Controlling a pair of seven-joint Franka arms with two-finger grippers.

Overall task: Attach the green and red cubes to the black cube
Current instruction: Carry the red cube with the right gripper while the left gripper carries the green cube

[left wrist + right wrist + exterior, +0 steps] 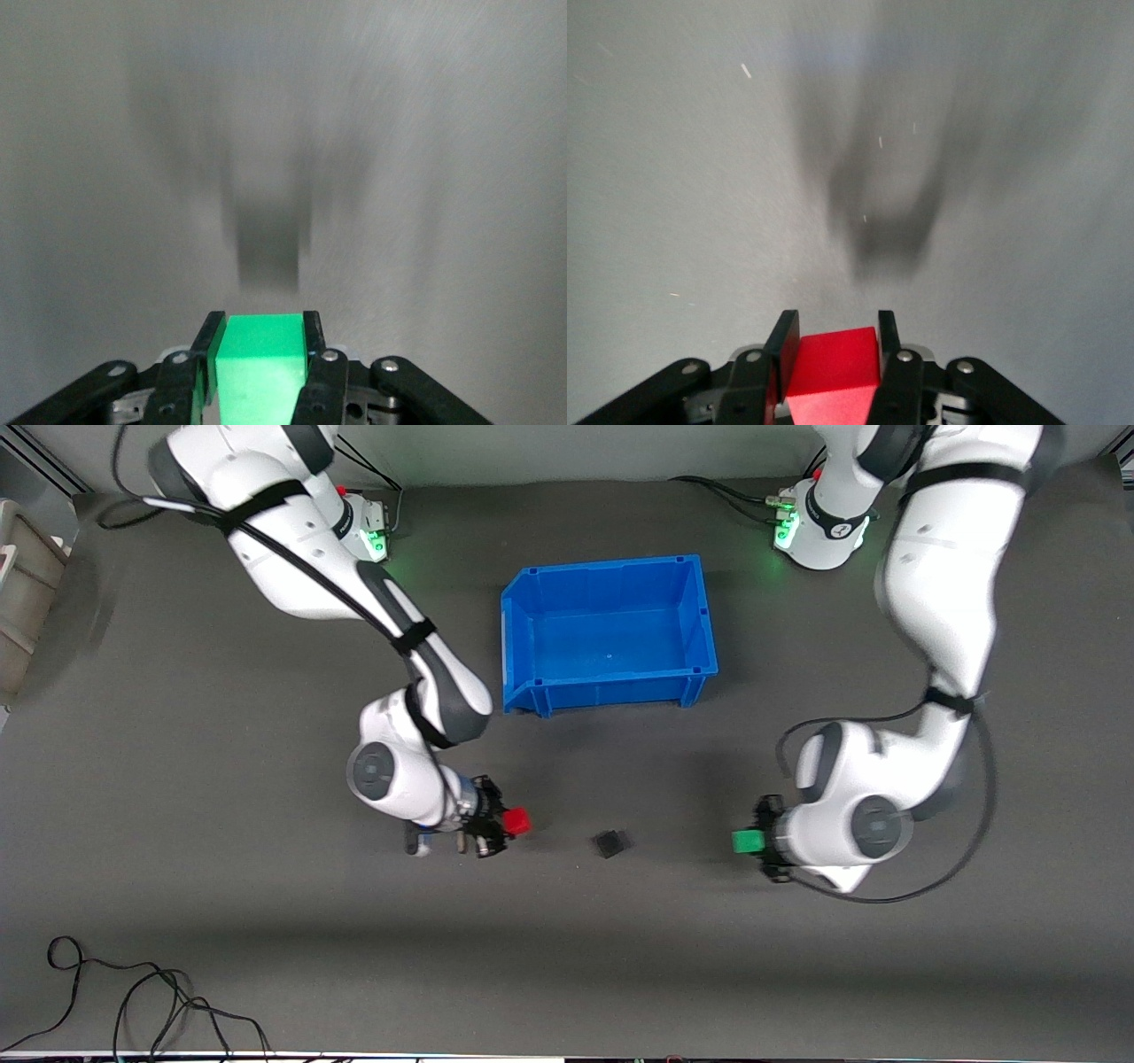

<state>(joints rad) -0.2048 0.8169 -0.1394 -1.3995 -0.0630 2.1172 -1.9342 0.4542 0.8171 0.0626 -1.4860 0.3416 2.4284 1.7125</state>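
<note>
The black cube (pixel 610 843) lies on the dark table between the two grippers. My right gripper (pixel 507 823) is shut on the red cube (pixel 516 821), held on the right arm's side of the black cube. In the right wrist view the red cube (pixel 833 363) sits between the fingers (pixel 783 341). My left gripper (pixel 753 841) is shut on the green cube (pixel 747 841), held on the left arm's side of the black cube. In the left wrist view the green cube (pixel 260 363) sits between the fingers (pixel 312 332). Both wrist views show only table and shadow ahead.
An empty blue bin (pixel 700 615) stands farther from the front camera than the cubes, between the arms' bases. Loose black cables (pixel 133 1001) lie at the table's near edge toward the right arm's end.
</note>
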